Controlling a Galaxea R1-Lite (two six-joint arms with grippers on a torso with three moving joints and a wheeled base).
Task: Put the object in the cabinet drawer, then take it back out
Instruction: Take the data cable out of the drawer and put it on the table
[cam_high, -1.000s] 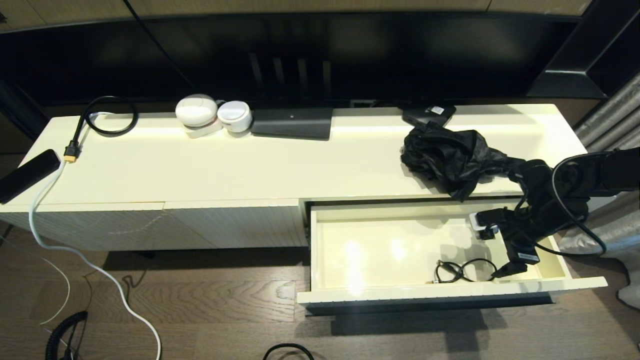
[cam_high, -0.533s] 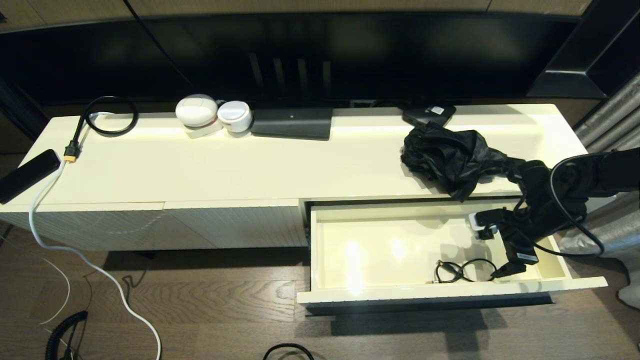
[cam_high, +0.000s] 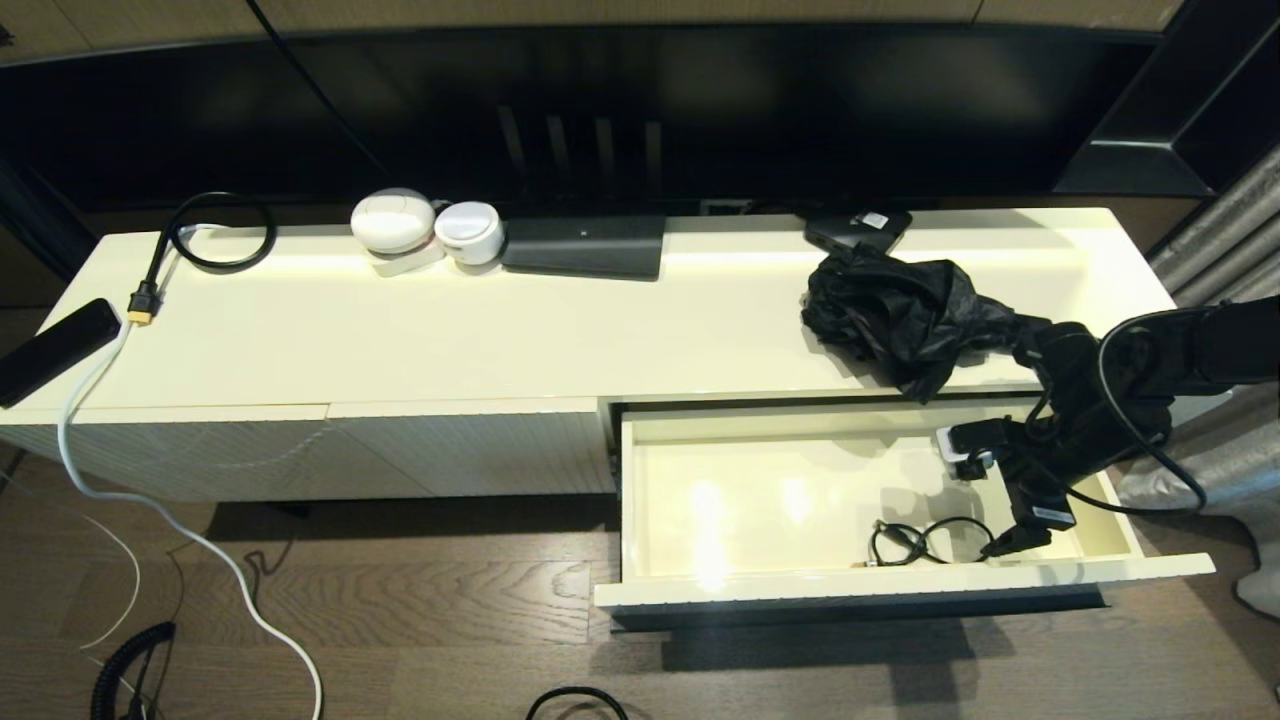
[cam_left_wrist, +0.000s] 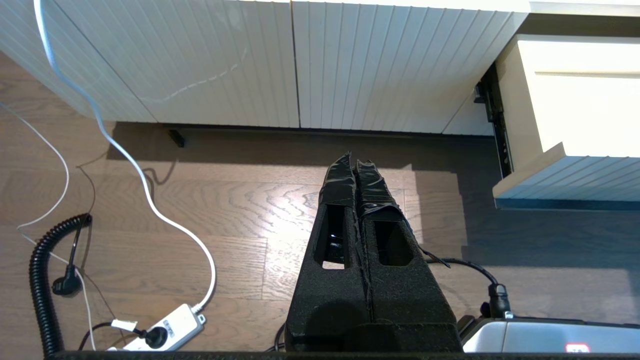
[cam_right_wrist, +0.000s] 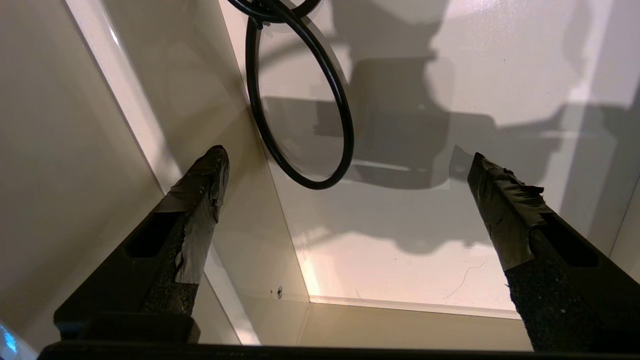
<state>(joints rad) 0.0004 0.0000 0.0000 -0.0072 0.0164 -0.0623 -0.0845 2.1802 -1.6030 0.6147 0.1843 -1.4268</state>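
The cabinet drawer (cam_high: 900, 585) stands pulled out at the right of the cream cabinet, and its ribbed front corner (cam_left_wrist: 565, 175) shows in the left wrist view. The object, a thin black coiled cable (cam_high: 915, 543), lies on the drawer floor near the front wall. My right gripper (cam_high: 1015, 545) hangs open inside the drawer just right of the cable and holds nothing. In the right wrist view its fingers (cam_right_wrist: 200, 200) are spread wide, with one cable loop (cam_right_wrist: 312, 185) lying just ahead of them. My left gripper (cam_left_wrist: 355, 162) is shut over the wooden floor, left of the drawer.
A crumpled black bag (cam_high: 900, 315) sits on the cabinet top just behind the drawer, close to my right arm. Two white devices (cam_high: 395, 222), a black box (cam_high: 585, 245) and a black looped cable (cam_high: 205, 235) lie further left. A white cord (cam_left_wrist: 150, 210) and a power strip (cam_left_wrist: 165, 330) are on the floor.
My right arm has stayed still; its gripper stays open inside the drawer. The cable has not moved.
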